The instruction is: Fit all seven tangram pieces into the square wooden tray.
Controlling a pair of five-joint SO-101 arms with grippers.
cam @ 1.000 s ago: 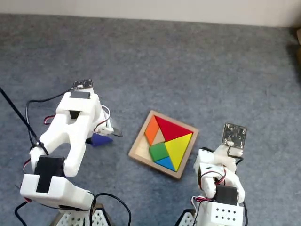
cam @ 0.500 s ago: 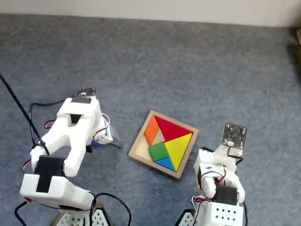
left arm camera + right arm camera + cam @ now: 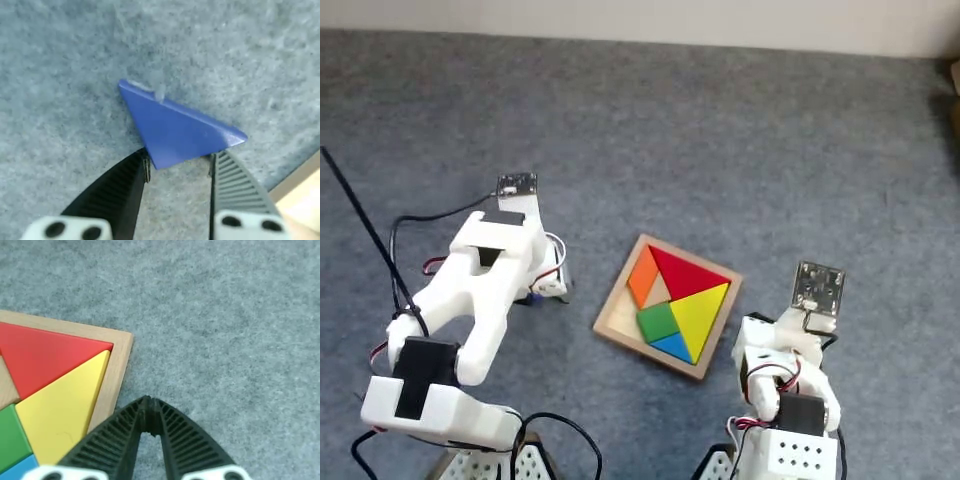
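A dark blue triangle (image 3: 175, 130) lies flat on the grey carpet. My left gripper (image 3: 180, 162) is open just over it, one fingertip (image 3: 142, 167) at each side of its near corner. In the high view the left arm (image 3: 490, 270) covers that piece, left of the square wooden tray (image 3: 607, 326). The tray holds orange (image 3: 642, 276), red (image 3: 682, 268), yellow (image 3: 701, 311), green (image 3: 658, 322) and light blue (image 3: 672, 347) pieces, with a bare wooden gap (image 3: 661, 291) between orange and red. My right gripper (image 3: 149, 416) is shut and empty beside the tray's corner (image 3: 120, 347).
Grey carpet surrounds the tray on all sides, with open floor beyond it. A corner of the tray (image 3: 302, 192) shows close to the left gripper. The right arm (image 3: 785, 375) stands folded near the tray's right corner.
The left arm has shifted slightly over the blue triangle, hiding it in the high view. The right arm has not moved.
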